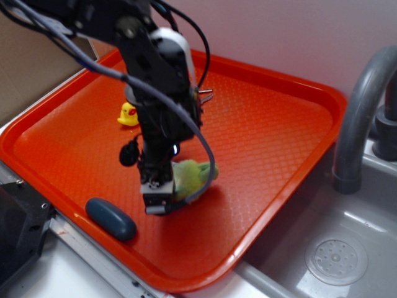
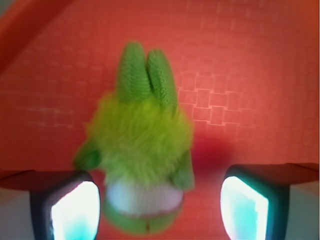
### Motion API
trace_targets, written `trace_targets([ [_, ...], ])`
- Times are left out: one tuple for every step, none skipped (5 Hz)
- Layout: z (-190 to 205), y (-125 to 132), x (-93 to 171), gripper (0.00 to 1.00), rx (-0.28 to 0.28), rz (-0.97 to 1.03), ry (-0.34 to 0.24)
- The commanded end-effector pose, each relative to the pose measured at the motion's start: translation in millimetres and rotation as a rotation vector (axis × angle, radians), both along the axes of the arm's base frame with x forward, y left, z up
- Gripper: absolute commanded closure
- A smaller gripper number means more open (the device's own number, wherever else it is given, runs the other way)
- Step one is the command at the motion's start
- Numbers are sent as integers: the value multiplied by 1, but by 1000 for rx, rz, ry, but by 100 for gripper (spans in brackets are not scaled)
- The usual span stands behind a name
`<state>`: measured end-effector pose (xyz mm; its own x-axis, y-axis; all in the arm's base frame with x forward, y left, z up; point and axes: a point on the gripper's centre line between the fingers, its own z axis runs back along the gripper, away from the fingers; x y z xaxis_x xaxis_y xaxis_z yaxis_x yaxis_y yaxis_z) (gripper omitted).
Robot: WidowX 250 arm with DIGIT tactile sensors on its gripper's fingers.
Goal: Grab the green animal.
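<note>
The tray [image 1: 273,124] is orange-red with a fine diamond-grid texture. On it, the plush toy [image 2: 142,150] is fuzzy lime green with darker knitted limbs and a white patch; the rubber duck [image 1: 128,114] yellow; the oval object [image 1: 110,218] dark blue-grey.

Exterior view. A black robot arm reaches down over an orange tray [image 1: 267,124] with a waffled surface. Its gripper [image 1: 162,197] sits low at the green animal [image 1: 191,176], which lies on the tray just right of the fingers. A yellow duck [image 1: 128,114] stands farther back; a dark blue-grey oval object [image 1: 110,218] rests at the tray's near rim. A grey faucet [image 1: 360,105] and sink [image 1: 347,248] lie to the right.
</note>
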<state>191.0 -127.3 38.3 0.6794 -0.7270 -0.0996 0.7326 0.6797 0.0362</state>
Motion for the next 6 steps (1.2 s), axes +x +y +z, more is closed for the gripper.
trace_targets([
  [-16, -11, -11, 0, -2, -57, 25],
  [-18, -9, -10, 100, 0, -47, 24],
  [-14, 1, -9, 100, -12, -2, 19],
  [16, 32, 0, 100, -41, 182, 57],
  [65, 62, 10, 100, -62, 382, -10],
  [104, 88, 11, 100, -71, 560, -62],
])
